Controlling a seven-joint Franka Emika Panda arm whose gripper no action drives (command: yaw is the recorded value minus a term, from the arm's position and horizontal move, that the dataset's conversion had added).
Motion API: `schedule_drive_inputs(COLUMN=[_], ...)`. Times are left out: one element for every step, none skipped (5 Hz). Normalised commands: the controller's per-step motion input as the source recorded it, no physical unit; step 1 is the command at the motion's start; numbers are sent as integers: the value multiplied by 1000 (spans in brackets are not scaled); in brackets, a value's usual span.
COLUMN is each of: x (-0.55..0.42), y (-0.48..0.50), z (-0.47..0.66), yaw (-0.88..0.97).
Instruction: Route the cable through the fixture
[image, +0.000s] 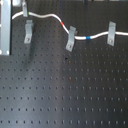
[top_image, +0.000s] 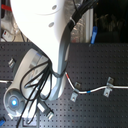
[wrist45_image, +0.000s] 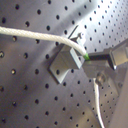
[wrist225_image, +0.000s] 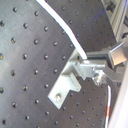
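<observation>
The white cable (image: 47, 16) runs from the first exterior view's upper left to its right edge, with its red band (image: 61, 23) and blue band (image: 88, 37) on either side of the middle clip (image: 71, 38). It lies at the hooked tops of the middle clip and the right clip (image: 112, 33). The left fixture (image: 28, 31) stands just under the cable's left end. In both wrist views my gripper (wrist45_image: 90, 60) (wrist225_image: 92, 62) is shut on the cable (wrist45_image: 30, 34) (wrist225_image: 57, 19) right beside this clip (wrist45_image: 65, 62) (wrist225_image: 67, 82). The cable touches the clip's top.
A grey aluminium post (image: 4, 27) stands at the first exterior view's left edge. The black perforated board (image: 65, 95) fills the near half. In the second exterior view the white arm (top_image: 45, 30) hides the gripper; the cable (top_image: 97, 91) and two clips show at the second exterior view's right.
</observation>
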Motion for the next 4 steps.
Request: schedule_drive_inputs(x=[1,25,-61,-158], y=[349,203,12,-5], z=[137,184,-1,0], yaw=[614,831,768,717])
